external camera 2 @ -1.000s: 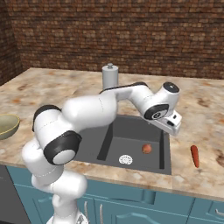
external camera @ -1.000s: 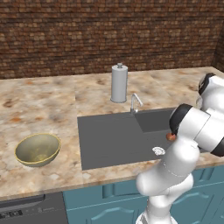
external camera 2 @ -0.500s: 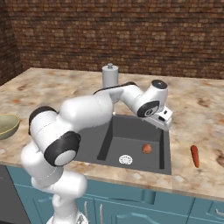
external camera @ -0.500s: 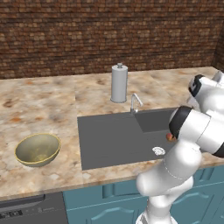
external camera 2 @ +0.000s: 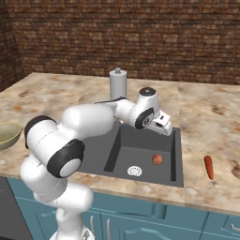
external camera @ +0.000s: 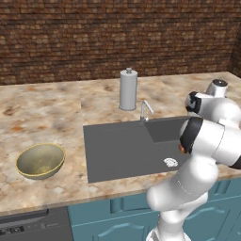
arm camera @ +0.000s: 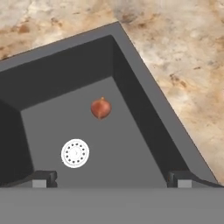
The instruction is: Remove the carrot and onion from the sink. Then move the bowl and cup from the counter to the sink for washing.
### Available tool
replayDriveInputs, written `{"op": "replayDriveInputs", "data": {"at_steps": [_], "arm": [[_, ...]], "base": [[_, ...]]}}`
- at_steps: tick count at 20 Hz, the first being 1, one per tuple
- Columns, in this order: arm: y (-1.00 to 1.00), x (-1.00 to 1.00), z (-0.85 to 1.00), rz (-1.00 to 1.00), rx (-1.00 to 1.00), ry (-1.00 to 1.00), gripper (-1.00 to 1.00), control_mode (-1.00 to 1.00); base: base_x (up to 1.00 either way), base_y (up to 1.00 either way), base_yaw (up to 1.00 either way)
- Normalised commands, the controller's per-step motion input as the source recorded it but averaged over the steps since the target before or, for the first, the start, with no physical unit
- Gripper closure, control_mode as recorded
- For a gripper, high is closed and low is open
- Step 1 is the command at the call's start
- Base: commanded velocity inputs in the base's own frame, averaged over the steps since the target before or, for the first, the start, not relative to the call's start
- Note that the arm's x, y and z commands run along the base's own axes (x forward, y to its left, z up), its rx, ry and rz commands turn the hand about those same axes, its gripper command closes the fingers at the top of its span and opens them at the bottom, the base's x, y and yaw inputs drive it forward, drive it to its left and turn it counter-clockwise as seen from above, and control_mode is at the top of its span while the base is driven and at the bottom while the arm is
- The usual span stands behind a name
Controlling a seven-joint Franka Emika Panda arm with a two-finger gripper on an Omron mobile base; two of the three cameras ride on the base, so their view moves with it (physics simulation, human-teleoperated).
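While onion (arm camera: 101, 108) sits in sink (arm camera: 144, 109), carrot (external camera 2: 208, 167) lies outside.

— How is the arm posed?
— It rises from the base, bends at a dark elbow joint and reaches forward, the wrist tipped downward.
— And the tool (arm camera: 112, 178)?
— Its jaws stand wide apart, nothing between them; both dark fingertips (arm camera: 41, 178) show spread at the bottom of the hand view.

A grey cylindrical canister (external camera: 128, 89) with a knobbed top stands upright before a brown brick wall (external camera: 117, 37). Teal cabinets (external camera 2: 140, 218) sit below. A dark appliance panel (external camera: 33, 227) is leftmost.
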Motion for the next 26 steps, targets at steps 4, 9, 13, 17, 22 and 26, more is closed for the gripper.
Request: {"op": "replayDriveInputs", "data": {"at_steps": [4,9,13,17,22,26], "arm": [[0.23,0.36,-0.21,-0.05,-0.02,0.08,-1.0,-1.0],[0.13,0.36,-0.19,-0.04,0.0,0.1,-1.0,-1.0],[0.0,0.29,-0.21,-0.07,-0.01,0.18,-1.0,-1.0],[-0.01,0.25,-0.21,-0.07,0.0,0.2,-1.0,-1.0],[-0.01,0.2,-0.25,-0.07,0.0,0.13,-1.0,-1.0],[-0.07,0.2,-0.24,-0.04,0.02,0.02,-1.0,-1.0]], "base": [[0.0,0.0,0.0],[0.0,0.0,0.0],[0.0,0.0,0.0],[0.0,0.0,0.0],[0.0,0.0,0.0],[0.0,0.0,0.0]]}}
